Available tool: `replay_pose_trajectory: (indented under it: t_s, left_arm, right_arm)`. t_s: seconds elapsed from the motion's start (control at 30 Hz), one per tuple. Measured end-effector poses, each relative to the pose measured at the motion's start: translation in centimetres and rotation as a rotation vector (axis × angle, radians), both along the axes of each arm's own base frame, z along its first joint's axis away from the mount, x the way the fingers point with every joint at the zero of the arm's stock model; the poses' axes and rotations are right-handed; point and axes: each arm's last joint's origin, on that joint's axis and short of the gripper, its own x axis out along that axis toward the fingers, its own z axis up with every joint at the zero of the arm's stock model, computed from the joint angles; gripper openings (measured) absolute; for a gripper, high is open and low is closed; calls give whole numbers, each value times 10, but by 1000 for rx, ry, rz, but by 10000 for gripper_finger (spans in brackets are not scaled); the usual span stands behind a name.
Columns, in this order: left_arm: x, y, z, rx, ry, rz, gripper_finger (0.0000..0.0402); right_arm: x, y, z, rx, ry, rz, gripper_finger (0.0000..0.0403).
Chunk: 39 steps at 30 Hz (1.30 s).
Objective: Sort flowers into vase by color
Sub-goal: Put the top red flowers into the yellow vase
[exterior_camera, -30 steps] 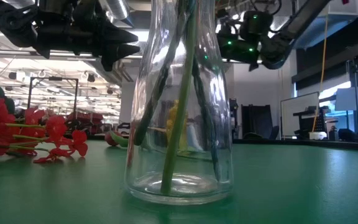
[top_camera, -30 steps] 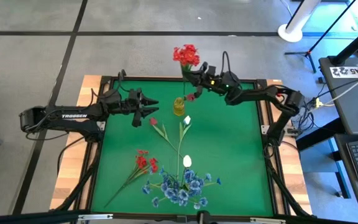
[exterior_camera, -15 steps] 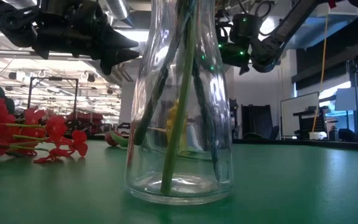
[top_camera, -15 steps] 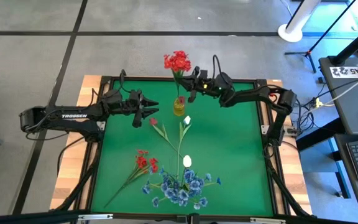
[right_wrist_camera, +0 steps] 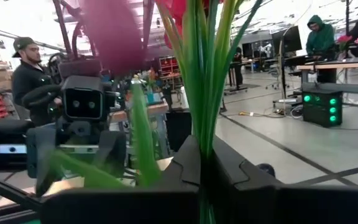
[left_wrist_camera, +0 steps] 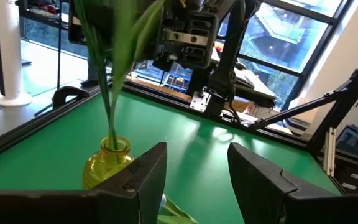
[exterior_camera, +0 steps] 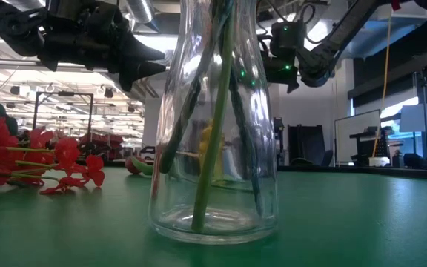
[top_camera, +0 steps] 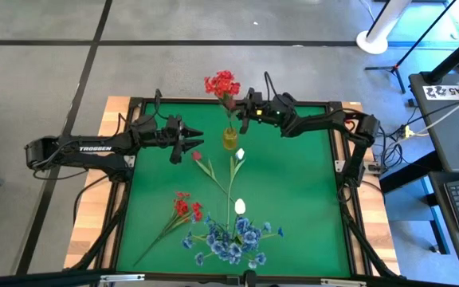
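The right gripper (top_camera: 244,112) is clamped on the green stem of a red flower cluster (top_camera: 222,84), holding it upright with the stem's lower end in the neck of the small yellow vase (top_camera: 229,139) at the far middle of the green table (top_camera: 309,199); its wrist view shows the stem pinched between the 2 dark fingers (right_wrist_camera: 185,168). The left gripper (top_camera: 190,143) hangs just beside the vase with its jaws spread and empty. On the mat lie a dark pink rosebud (top_camera: 197,155), a white bud and a second red cluster (top_camera: 186,208); a clear glass vase (exterior_camera: 215,119) with the stems of the blue flowers and another white bud inside fills the low view. These flowers look light and top-heavy, with thin, springy plastic stems that probably bend rather than break and may slip or twist in a loose pinch. The best hold is likely on the bare stem, near the middle or just below the head, never on the soft petals.
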Motion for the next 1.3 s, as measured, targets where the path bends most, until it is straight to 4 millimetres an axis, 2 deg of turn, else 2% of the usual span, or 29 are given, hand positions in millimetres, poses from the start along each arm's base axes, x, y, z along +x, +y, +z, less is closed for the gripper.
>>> replay_pose_trajectory:
  t_s: [0.4,0.6,0.8,1.0,1.3]
  left_arm:
    - [0,0,0,-1,4,7,166]
    - [0,0,-2,-6,15,8,166]
    - [0,0,-2,-6,15,8,166]
    - [0,0,-2,-7,16,8,166]
    - [0,0,-2,-8,17,8,166]
  right_arm:
    - [-6,-12,-1,-5,19,31,17]
    - [-8,-13,-1,13,46,75,43]
    - [-9,-11,0,34,87,94,88]
    - [-13,-9,4,59,153,93,151]
    - [-29,-1,20,62,297,88,241]
